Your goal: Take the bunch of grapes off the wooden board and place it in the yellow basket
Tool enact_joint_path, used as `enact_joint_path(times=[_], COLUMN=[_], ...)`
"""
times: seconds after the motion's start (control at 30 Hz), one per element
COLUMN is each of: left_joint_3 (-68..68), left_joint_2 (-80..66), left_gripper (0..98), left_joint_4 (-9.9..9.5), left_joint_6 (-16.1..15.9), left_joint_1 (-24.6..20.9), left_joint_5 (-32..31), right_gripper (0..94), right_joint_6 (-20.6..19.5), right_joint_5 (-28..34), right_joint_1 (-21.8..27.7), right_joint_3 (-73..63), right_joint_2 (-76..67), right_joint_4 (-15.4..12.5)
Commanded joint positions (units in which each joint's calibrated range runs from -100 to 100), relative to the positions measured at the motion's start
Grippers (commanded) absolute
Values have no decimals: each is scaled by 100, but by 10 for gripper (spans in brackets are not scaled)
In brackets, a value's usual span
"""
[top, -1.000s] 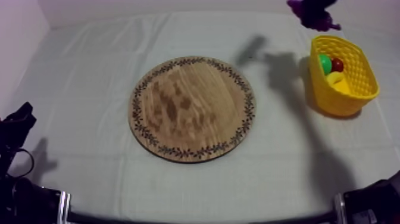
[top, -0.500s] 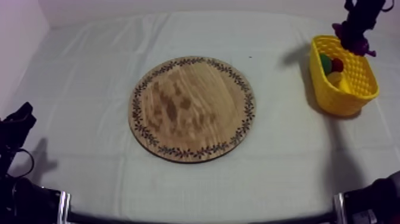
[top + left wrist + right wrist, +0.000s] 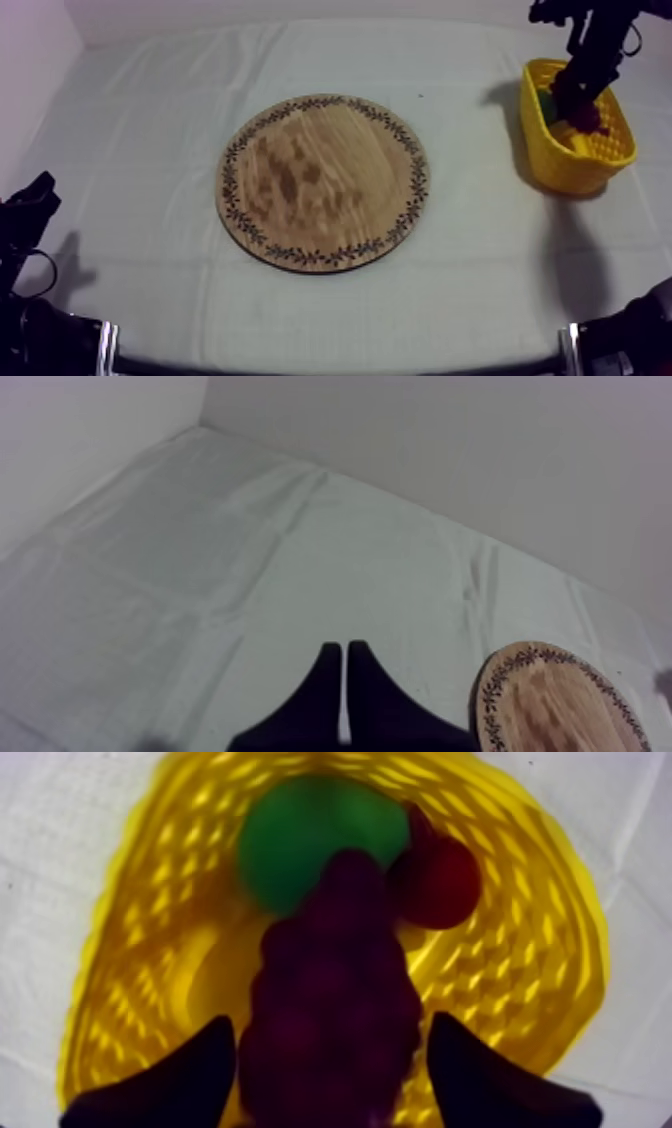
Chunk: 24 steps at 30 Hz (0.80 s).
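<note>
The purple bunch of grapes [image 3: 330,1012] lies low inside the yellow basket [image 3: 150,952], against a green fruit [image 3: 310,832] and a small red fruit [image 3: 440,877]. My right gripper [image 3: 330,1027] is open, one finger at each side of the bunch with a thin gap to it. From above, my right arm reaches down into the basket [image 3: 600,150] at the far right, its gripper [image 3: 580,98] over the dark grapes [image 3: 583,115]. The round wooden board [image 3: 322,182] in the middle is bare. My left gripper [image 3: 30,205] rests shut at the left edge, its fingers together [image 3: 345,656].
The basket stands close to the table's right edge, near the back. The board's rim [image 3: 570,696] lies to the right of my left gripper on the cloth. Wide free cloth stretches between board and basket and along the front.
My right arm has carried the grapes from high behind the basket, over its rim and down into it. Its fingers now stand apart from the bunch. The left arm has not moved.
</note>
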Motion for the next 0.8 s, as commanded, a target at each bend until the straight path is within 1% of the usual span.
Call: enact_joint_path(times=[0.0, 0.1, 0.17, 0.27, 0.33, 0.5, 0.67, 0.77], left_joint_3=[-4, -4, -4, -4, -4, -4, -4, -4], left_joint_2=[2, 2, 2, 2, 2, 2, 2, 2], left_gripper=[0, 0, 0, 0, 0, 0, 0, 0], left_joint_4=[1, 1, 1, 1, 1, 1, 1, 1], left_joint_6=[1, 1, 1, 1, 1, 1, 1, 1], left_joint_1=[2, 2, 2, 2, 2, 2, 2, 2], left_joint_5=[4, 4, 4, 4, 4, 4, 4, 4], right_gripper=[647, 716, 745, 741, 694, 528, 392, 319], right_joint_6=[-27, -61, -73, -117, -179, -332, -463, -568], right_joint_5=[33, 16, 9, -22, -89, -439, -978, -1364], right_joint_1=[8, 5, 3, -11, -27, -95, -223, -345], right_joint_3=[-65, -118, -130, -90, -20, 424, 1330, 2058], right_joint_2=[54, 51, -2, -185, -393, -1188, -2232, -2928], right_joint_4=[-18, -9, -4, 17, 38, 55, 41, 95])
